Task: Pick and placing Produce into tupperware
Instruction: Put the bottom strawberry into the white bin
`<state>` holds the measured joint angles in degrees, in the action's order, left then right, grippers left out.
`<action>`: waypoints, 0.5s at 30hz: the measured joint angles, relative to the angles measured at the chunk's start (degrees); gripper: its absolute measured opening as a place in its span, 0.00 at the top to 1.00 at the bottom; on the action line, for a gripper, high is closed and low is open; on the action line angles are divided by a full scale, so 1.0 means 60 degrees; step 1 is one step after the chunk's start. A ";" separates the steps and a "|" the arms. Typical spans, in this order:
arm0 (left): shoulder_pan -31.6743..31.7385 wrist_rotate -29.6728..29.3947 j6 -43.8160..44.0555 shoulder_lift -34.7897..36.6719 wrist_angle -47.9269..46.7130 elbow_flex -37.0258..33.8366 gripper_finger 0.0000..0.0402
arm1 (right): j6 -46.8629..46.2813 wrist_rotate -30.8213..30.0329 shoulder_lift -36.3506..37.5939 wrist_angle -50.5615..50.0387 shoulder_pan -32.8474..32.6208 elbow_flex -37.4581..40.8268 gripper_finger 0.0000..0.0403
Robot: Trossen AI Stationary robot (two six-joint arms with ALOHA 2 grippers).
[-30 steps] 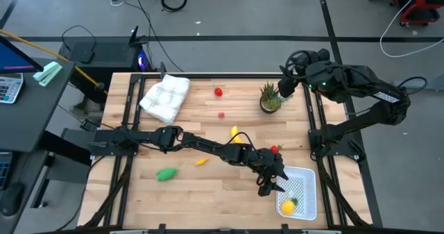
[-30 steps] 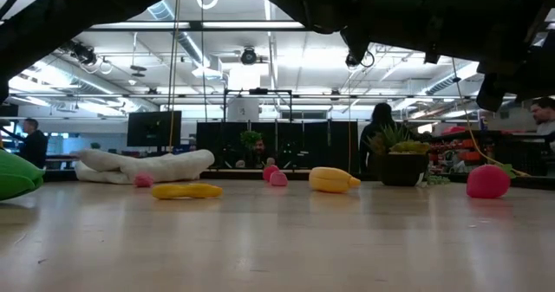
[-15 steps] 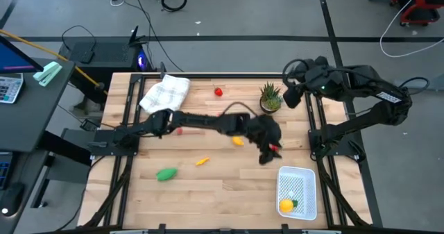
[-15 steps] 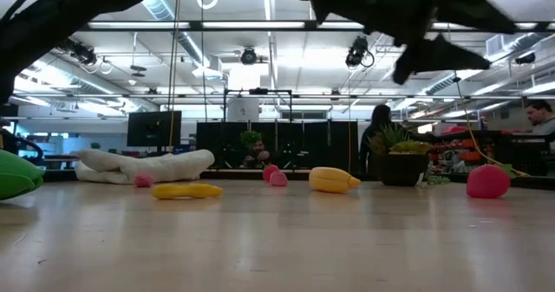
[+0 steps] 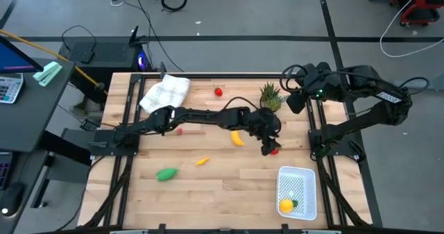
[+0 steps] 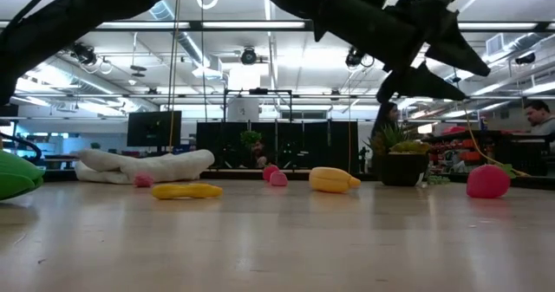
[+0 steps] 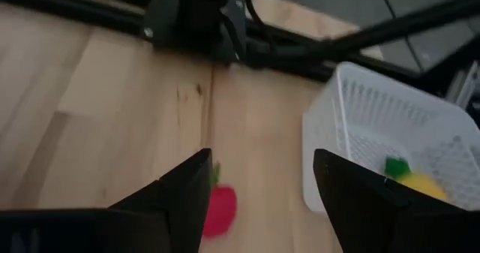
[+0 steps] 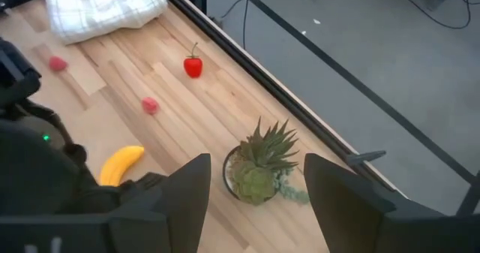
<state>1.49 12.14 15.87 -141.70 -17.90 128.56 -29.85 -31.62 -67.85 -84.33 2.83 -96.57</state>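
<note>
My left gripper (image 5: 268,148) is open and empty above the table, next to a red round piece (image 5: 275,151); in the left wrist view (image 7: 259,197) that red piece (image 7: 220,210) lies on the wood, partly behind one finger. The white tupperware (image 5: 297,191) stands near the front right corner and holds a yellow piece (image 5: 286,206) and a green bit. A yellow banana (image 5: 237,138), a small orange piece (image 5: 202,161), a green oblong piece (image 5: 166,173), a red piece (image 5: 218,92) and a pink piece (image 5: 179,130) lie on the table. My right gripper (image 5: 293,101) is open beside the potted plant (image 5: 269,96).
A white checked cloth (image 5: 165,96) lies at the far left. The potted plant (image 8: 259,170) stands at the far right, close to my right gripper. A second pink piece (image 8: 150,105) lies beyond the banana (image 8: 120,164). Bare wood lies along the near edge, left of the tupperware.
My left gripper has gone from over the tupperware toward the table's far edge and now hangs by the red round piece. The arm has swung with it across the middle of the table. My right gripper has drifted a little toward the near edge.
</note>
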 joint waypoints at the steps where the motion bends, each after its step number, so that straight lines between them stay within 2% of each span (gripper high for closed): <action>1: 0.0026 -0.0017 0.0035 -0.0109 0.0271 0.0002 0.41 | -0.0007 0.0000 0.0000 -0.0003 0.0000 0.0000 0.44; 15: 0.0353 -0.0001 0.0742 -0.0793 0.1711 -0.0008 0.41 | -0.0018 -0.0004 -0.0004 0.0018 0.0004 0.0000 0.44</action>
<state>3.61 12.13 20.32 -146.45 -7.64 128.51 -29.95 -31.64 -67.88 -84.23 2.85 -96.57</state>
